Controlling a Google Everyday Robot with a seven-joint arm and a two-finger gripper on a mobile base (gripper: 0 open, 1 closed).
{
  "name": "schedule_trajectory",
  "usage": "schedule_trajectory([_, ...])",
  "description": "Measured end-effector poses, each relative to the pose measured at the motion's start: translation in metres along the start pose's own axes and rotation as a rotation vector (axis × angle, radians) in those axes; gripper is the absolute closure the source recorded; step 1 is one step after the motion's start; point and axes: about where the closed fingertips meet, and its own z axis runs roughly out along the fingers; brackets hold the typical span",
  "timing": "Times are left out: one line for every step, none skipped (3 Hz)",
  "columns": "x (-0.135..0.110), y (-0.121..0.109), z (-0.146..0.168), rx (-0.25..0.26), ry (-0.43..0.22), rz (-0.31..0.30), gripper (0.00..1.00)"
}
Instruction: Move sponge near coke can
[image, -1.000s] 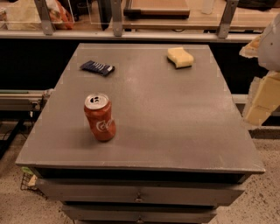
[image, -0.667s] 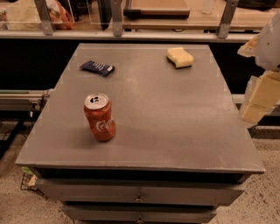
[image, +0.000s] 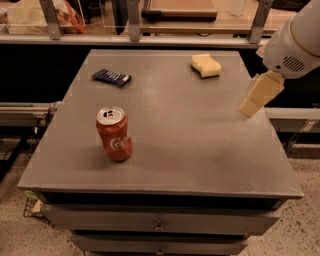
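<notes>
The pale yellow sponge (image: 206, 65) lies at the far right of the grey table top (image: 190, 140). The red coke can (image: 114, 134) stands upright at the near left, well apart from the sponge. My cream-coloured gripper (image: 249, 106) hangs from the white arm (image: 295, 45) over the table's right edge. It is nearer to me than the sponge, to its right, and touches nothing.
A flat dark blue packet (image: 111, 77) lies at the far left of the table. A shelf with metal posts (image: 133, 20) and boxes runs behind the table. Drawers (image: 160, 225) sit below the front edge. A rail (image: 25, 112) sits to the left.
The gripper has moved left and a little forward, from beside the table to over its right edge. The sponge, can and packet have not moved.
</notes>
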Motion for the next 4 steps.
schedule_trajectory([-0.029,-0.029,0.038,0.016,-0.095,0.062,0.0])
schedule_trajectory([-0.029,-0.028,0.038,0.015,-0.094,0.061,0.0])
schedule_trajectory([-0.044,-0.052,0.048,0.062,-0.176,0.132,0.0])
schedule_trajectory([-0.069,-0.108,0.084,0.101,-0.314,0.299,0.0])
